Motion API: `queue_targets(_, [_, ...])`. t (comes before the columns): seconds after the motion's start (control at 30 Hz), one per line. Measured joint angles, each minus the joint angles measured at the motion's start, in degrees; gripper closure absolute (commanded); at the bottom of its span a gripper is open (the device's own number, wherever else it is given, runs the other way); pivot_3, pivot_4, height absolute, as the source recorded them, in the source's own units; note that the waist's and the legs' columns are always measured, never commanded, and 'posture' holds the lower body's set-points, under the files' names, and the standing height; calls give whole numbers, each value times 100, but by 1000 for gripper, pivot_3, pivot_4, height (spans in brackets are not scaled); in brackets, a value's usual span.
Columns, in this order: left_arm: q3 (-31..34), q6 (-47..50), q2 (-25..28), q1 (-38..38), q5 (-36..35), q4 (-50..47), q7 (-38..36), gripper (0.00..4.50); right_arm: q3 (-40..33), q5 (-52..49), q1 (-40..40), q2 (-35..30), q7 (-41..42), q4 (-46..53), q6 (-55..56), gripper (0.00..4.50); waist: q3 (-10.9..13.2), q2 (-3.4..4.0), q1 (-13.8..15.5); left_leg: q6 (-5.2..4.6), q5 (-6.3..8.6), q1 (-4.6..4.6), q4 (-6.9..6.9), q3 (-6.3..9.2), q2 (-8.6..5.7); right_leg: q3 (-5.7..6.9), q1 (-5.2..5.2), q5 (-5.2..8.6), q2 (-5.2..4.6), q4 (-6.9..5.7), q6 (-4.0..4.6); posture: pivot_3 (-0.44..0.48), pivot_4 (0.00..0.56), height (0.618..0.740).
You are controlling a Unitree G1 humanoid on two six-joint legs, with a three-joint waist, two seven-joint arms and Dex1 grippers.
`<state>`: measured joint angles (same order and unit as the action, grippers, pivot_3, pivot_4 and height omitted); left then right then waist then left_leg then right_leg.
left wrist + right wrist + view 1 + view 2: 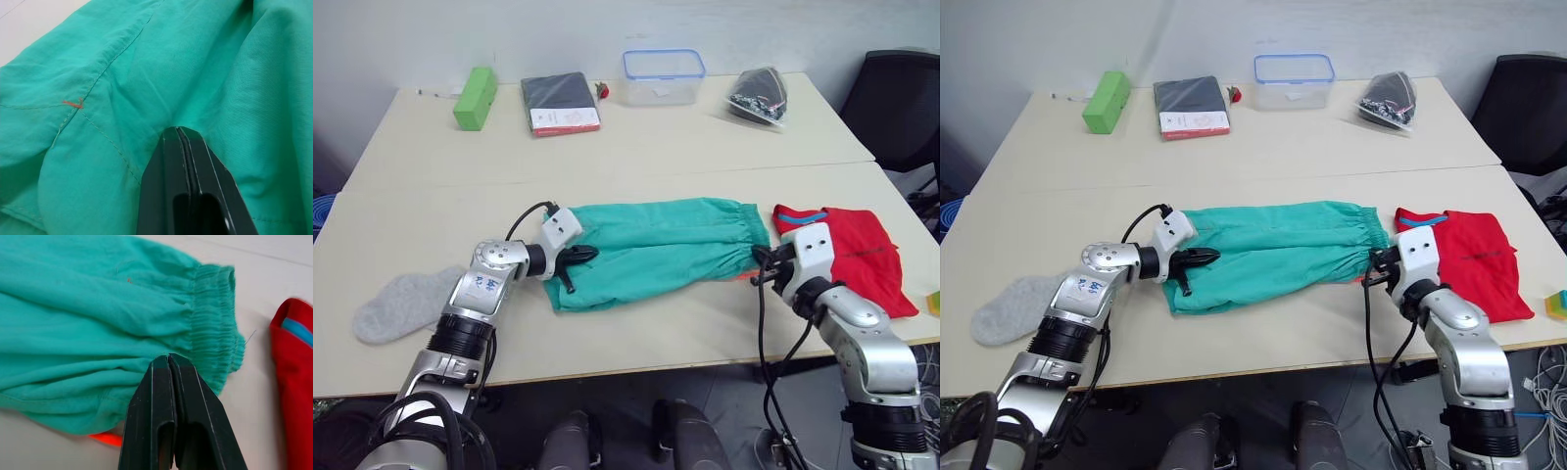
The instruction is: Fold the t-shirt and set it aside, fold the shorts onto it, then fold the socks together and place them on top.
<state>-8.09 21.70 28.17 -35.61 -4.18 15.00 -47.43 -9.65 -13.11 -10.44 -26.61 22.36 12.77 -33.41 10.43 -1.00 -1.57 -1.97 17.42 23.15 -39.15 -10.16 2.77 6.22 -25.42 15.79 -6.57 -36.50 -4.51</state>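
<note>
On a pale table (pixel 636 157), the shorts (pixel 656 245) lay with opposite ends under the closed left gripper (pixel 576 258) and right gripper (pixel 762 264), apparently for folding.

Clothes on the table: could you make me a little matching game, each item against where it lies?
Items:
1. shorts
2. t-shirt
3. sock
4. clear box

Places:
A. far edge of the table
B. near the robot's left elbow
C. between both grippers
D. folded on the robot's right

Pairs: 1-C, 2-D, 3-B, 4-A
</note>
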Motion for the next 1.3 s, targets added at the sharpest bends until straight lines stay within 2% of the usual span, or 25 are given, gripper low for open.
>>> queue_targets(0.23, [23, -111, 29, -28, 3, 158, -87, 4500, 27, 376, 325, -305, 112, -468, 910, 4470, -1, -2, 9, -1, 0, -1, 0, 0, -2, 7, 2, 0, 0, 2, -1, 0, 150, 740])
queue_targets(0.33, [23, -130, 64, -69, -2, 191, -142, 4500, -120, 237, 404, -291, 187, -480, 1097, 4470, -1, -2, 7, 0, -1, -1, 0, 0, -1, 6, 1, 0, 1, 0, -1, 0, 150, 740])
queue_targets(0.5, [178, 101, 133, -322, -406, 13, -597, 4500, -494, -478, 667, -287, 346, 668, 598, 4470, 0, -1, 7, 1, 0, 2, 0, 5, 4, 0, 0, 0, 2, 1, 0, 0, 150, 740])
queue_targets(0.63, [413, 608, 136, -797, -1185, -380, -1187, 4500, -949, -1680, 1173, -110, 139, 1881, -663, 4470, 0, -1, 55, 0, -1, 10, -1, 17, 0, -5, 1, 0, 1, 3, 1, 0, 150, 740])
queue_targets(0.7, [462, 626, 42, -1124, -1271, -368, -1242, 4500, -1150, -2197, 1285, 36, -94, 2272, -1151, 4470, 0, -1, 83, -3, -3, 5, -1, 16, -5, -6, 7, -1, 0, 4, -1, 0, 150, 740])
queue_targets(0.77, [293, 354, -232, -1408, -1136, -136, -1207, 4500, -1192, -2609, 1424, 154, -340, 2556, -1604, 4470, -1, -1, 144, -7, -1, -7, -1, 17, -7, -5, 20, -2, 0, 13, -2, 0, 150, 740])
queue_targets(0.97, [-611, -986, -1058, -1529, -99, 1981, -838, 4500, -1037, -3100, 1540, 757, -1212, 2665, -2438, 4470, -3, 2, 125, -14, 4, 11, 2, 15, -1, -1, 8, -12, 3, 37, 0, 0, 150, 740])
queue_targets(1.1, [-705, -1700, -1214, -1571, 234, 2747, -715, 4500, -1289, -3667, 1242, 1571, -1969, 2268, -2694, 3675, -3, 2, 106, -11, 2, 15, 7, 13, 4, 7, 0, -12, 5, 34, 2, 0, 150, 740])
queue_targets(1.3, [-673, -2050, -1207, -1594, 362, 2900, -724, 4500, -2041, -5175, 805, 2404, -3310, 1531, -2627, 1609, -3, 2, 128, -15, 2, 15, 7, 14, 1, 0, 3, -15, -1, 36, 2, 0, 150, 740])
